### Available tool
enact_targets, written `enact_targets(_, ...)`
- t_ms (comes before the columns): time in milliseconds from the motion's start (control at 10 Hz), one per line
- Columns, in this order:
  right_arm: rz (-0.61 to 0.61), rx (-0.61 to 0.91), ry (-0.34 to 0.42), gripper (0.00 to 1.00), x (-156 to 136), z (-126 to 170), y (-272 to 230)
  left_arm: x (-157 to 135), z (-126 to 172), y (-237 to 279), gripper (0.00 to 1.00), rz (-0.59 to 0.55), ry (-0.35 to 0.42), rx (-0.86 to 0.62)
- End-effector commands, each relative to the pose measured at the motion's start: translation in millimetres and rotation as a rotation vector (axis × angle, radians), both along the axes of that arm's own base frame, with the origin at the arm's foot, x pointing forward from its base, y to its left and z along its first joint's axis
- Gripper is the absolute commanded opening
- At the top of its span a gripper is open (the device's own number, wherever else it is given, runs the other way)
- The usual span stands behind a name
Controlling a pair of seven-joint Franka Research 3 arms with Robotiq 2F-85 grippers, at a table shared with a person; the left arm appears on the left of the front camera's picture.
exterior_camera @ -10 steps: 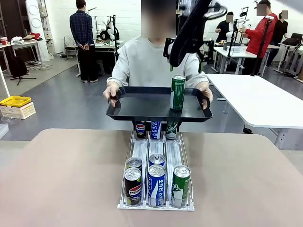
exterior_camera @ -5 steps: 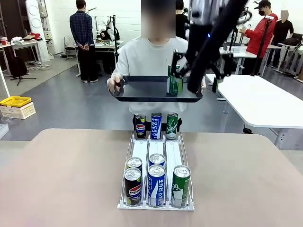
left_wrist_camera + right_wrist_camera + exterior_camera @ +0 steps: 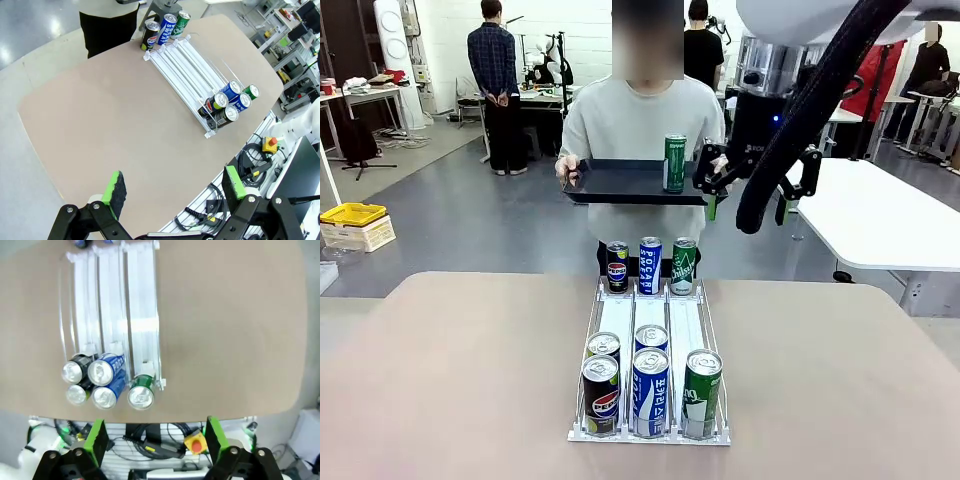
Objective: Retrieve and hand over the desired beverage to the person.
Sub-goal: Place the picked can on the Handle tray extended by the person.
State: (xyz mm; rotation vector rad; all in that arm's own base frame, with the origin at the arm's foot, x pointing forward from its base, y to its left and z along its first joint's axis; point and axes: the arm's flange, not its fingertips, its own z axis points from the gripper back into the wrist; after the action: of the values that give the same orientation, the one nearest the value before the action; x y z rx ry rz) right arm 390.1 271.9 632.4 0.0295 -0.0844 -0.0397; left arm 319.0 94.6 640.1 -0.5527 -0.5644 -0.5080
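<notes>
1. Front view: the person point(image 3: 640, 115) on the far side holds a tray point(image 3: 615, 186) with the green can point(image 3: 675, 163) upright on it.
2. Left wrist view: the left gripper point(image 3: 174, 185) has its fingers apart, high above the table point(image 3: 100, 125).
3. Right wrist view: the right gripper point(image 3: 152, 435) has its fingers apart, above the rack's point(image 3: 110, 300) near end.

A three-lane rack point(image 3: 617, 318) is set lengthwise at the middle of the counter point(image 3: 450, 380); five cans point(image 3: 651, 392) are gathered at its near end, two in the left lane, two in the middle, one in the right; three cans point(image 3: 650, 265) are stood at its far end; behind the counter a tray point(image 3: 620, 182) is held by the person point(image 3: 640, 120), one can point(image 3: 675, 163) upright on it.
</notes>
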Motion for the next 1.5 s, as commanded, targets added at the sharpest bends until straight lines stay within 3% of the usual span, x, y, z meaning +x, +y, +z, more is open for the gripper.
enact_targets(0, -0.002, -0.013, 0.006, 1.00, 0, 6, 3, -1, 1, 2, 1.00, -0.014, -0.005, -0.005)
enact_targets(500, 0.008, -0.003, 0.002, 1.00, -3, 7, 3, -1, 1, 2, 1.00, -0.014, -0.005, -0.005)
enact_targets(800, 0.301, 0.331, -0.091, 1.00, -41, 45, -93, -1, 1, 2, 1.00, -0.014, -0.005, -0.005)
enact_targets(1000, 0.371, 0.574, -0.189, 1.00, -62, 71, -177, -1, 1, 2, 1.00, -0.014, -0.005, -0.005)
enact_targets(1200, 0.397, 0.649, -0.293, 1.00, -66, 77, -237, -1, 1, 2, 1.00, -0.014, -0.005, -0.005)
enact_targets(1400, 0.436, 0.630, -0.324, 1.00, -73, 60, -270, -1, 1, 2, 1.00, -0.014, -0.005, -0.005)
